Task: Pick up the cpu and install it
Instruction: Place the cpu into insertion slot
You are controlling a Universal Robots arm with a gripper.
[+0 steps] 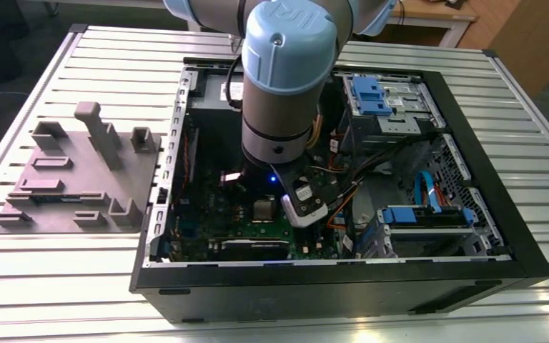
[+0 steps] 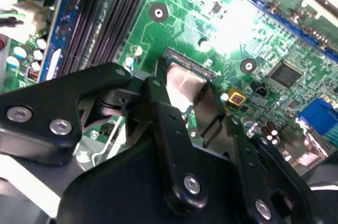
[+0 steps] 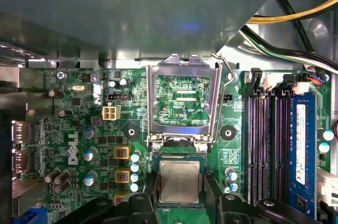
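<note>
The cpu (image 3: 179,182) is a small square chip with a shiny silver top, lying flat at the socket on the green motherboard (image 3: 79,129). My gripper (image 3: 179,183) is shut on it, with a black finger (image 3: 150,189) on one side and another on the opposite side. In the second wrist view the cpu (image 2: 185,82) sits between the two black fingers (image 2: 158,108) of the gripper (image 2: 186,97). The socket's hinged metal frame (image 3: 152,102) stands open just beyond the chip, its wire lever (image 3: 227,76) raised. In the exterior view my arm (image 1: 279,86) reaches down into the open computer case (image 1: 503,214).
Memory slots (image 3: 264,145) and a blue memory stick (image 3: 301,150) run beside the socket. Yellow and black cables (image 3: 296,18) cross near the case wall. Capacitors (image 3: 134,171) stand close to the chip. A grey fixture plate (image 1: 74,179) lies on the slatted table at the exterior view's left.
</note>
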